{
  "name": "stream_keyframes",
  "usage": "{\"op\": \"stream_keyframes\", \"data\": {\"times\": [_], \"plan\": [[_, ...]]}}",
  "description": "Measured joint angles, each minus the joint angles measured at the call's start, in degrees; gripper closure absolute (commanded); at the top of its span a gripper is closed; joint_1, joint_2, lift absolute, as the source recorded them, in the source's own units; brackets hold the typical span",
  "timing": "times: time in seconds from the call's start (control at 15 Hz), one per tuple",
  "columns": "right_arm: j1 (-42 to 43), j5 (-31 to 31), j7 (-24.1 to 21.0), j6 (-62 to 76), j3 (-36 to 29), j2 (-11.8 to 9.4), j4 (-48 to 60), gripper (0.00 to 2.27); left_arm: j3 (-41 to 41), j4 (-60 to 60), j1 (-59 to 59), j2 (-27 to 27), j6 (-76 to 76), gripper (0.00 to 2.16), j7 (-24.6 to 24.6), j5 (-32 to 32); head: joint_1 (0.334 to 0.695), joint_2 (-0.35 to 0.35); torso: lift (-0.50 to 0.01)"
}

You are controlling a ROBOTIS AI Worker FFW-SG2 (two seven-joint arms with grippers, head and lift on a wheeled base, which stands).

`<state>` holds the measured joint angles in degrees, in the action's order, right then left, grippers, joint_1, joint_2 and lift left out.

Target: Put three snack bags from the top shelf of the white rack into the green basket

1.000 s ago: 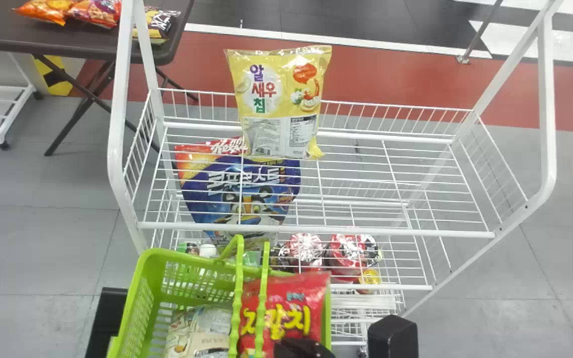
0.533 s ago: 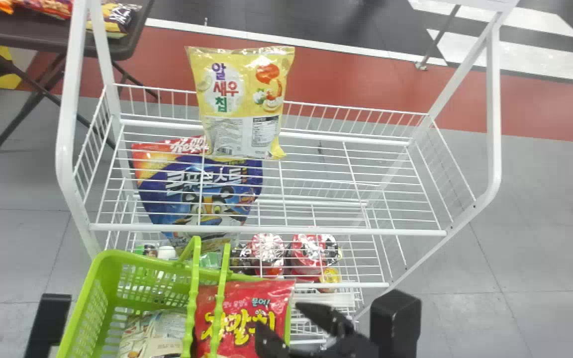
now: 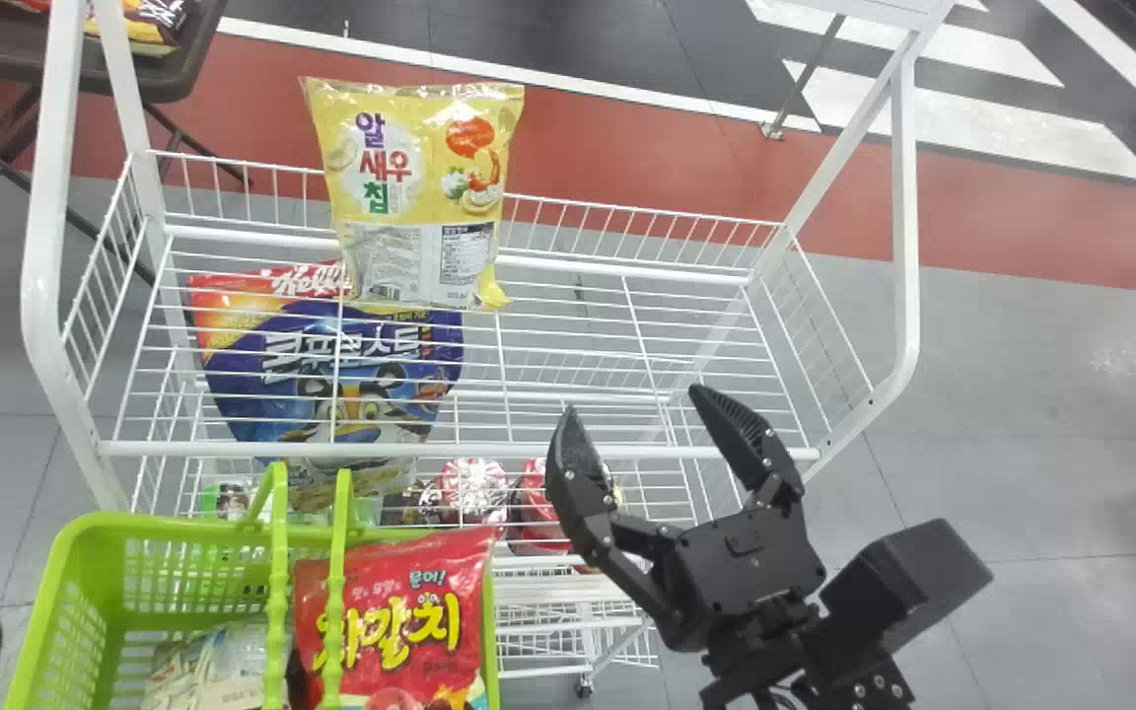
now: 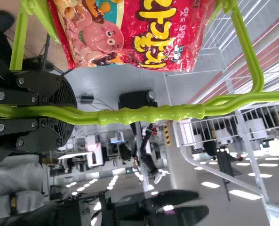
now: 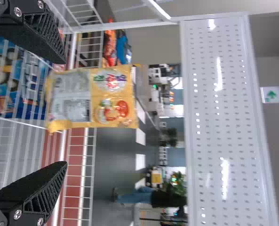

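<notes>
Standing ahead-left of right claw (image 3: 632, 399), apart: yellow snack bag (image 3: 420, 197) on top shelf (image 3: 183, 449); claw spread wide.

Head view crops green basket (image 3: 164, 529), 1 red bag (image 3: 410, 602).

Head view looks down, wrist views across, all taking in the white rack (image 3: 40, 286).

Glossy plastic-film yellow snack bag (image 3: 410, 187), smooth metal white rack (image 3: 460, 451), shiny plastic green basket (image 3: 65, 582).
</notes>
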<state>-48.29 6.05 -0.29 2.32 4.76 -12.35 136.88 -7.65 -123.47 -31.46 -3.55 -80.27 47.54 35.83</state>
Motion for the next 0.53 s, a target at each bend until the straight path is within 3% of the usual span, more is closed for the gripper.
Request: {"op": "stream_keyframes", "data": {"times": [0.53], "plan": [[1.4, -0.9, -1.5, -4.4, 0.7, 2.1, -0.8, 0.04, 0.2, 4.0, -3.5, -0.6, 4.7, 1.51, 1.6, 1.2, 0.695, -0.317, 0.000]]}}
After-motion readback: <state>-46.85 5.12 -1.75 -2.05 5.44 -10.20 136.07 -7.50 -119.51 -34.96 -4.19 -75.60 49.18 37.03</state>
